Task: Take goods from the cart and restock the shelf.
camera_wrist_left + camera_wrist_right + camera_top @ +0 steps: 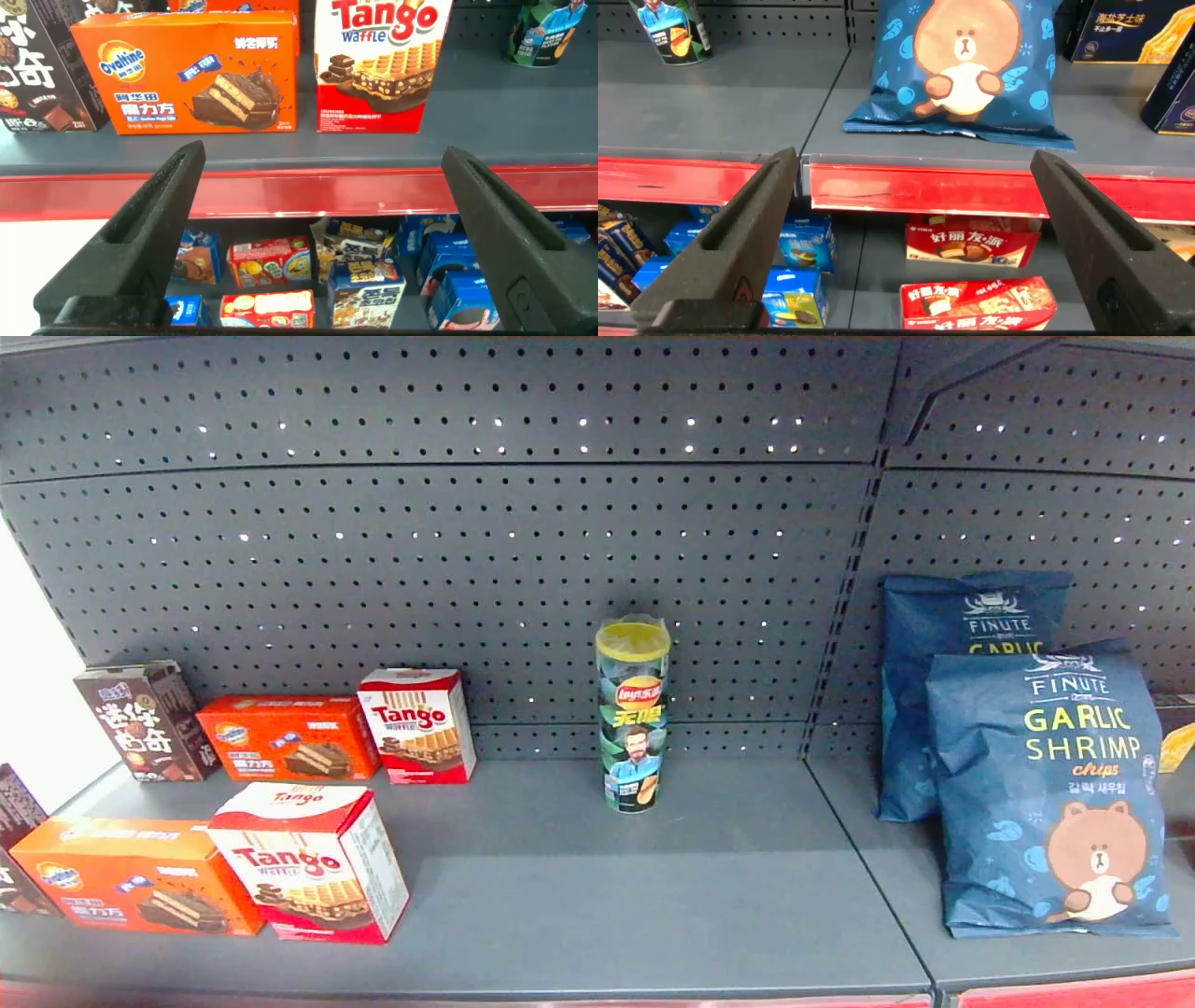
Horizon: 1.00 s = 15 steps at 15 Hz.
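Your left gripper [322, 166] and right gripper [915, 162], fingers spread and empty, can [633, 714] upright on shelf [597, 896], boxes [308, 859] left of it, bags [1046, 803] right.

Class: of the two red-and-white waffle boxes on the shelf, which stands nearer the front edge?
The front waffle box, right of the front orange box; the rear waffle box stands by the back wall.

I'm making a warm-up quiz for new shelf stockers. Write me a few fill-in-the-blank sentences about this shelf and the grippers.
The upright chip canister has a ___ lid.
The front chip bag shows a cartoon ___.
The left gripper and the right gripper are both ___, holding nothing.
Missing words: yellow; bear; open.
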Motion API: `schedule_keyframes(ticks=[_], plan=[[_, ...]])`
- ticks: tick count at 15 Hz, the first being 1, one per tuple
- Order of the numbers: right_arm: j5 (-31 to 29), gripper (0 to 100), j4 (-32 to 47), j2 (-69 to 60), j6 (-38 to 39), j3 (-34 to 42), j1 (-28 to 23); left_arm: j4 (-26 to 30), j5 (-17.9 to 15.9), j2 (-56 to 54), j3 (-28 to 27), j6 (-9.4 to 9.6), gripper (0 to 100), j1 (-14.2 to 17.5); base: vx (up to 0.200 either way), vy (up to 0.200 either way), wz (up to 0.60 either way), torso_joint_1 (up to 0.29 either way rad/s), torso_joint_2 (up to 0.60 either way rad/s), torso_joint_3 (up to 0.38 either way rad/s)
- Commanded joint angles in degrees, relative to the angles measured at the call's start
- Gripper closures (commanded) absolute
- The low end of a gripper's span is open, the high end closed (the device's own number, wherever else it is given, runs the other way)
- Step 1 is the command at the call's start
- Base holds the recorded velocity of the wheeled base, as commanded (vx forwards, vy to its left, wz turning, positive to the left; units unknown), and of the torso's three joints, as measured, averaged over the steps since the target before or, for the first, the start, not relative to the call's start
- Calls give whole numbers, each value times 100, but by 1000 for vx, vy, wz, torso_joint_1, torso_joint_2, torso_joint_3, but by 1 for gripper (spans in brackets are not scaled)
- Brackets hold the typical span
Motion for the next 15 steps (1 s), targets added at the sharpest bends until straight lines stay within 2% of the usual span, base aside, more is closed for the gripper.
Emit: schedule_keyframes(ticks=[1, 6, 15], plan=[[8, 0, -1, -2, -2, 0, 2, -4, -4, -2, 0, -2, 0, 0, 0, 0, 0, 0, 0, 0], [-1, 0, -1, -2, -2, 0, 2, 5, -22, -2, 0, 16, 0, 0, 0, 0, 0, 0, 0, 0], [-1, 0, -1, -2, -11, 0, 2, 5, -22, -2, 0, 16, 0, 0, 0, 0, 600, 3, 2, 2]])
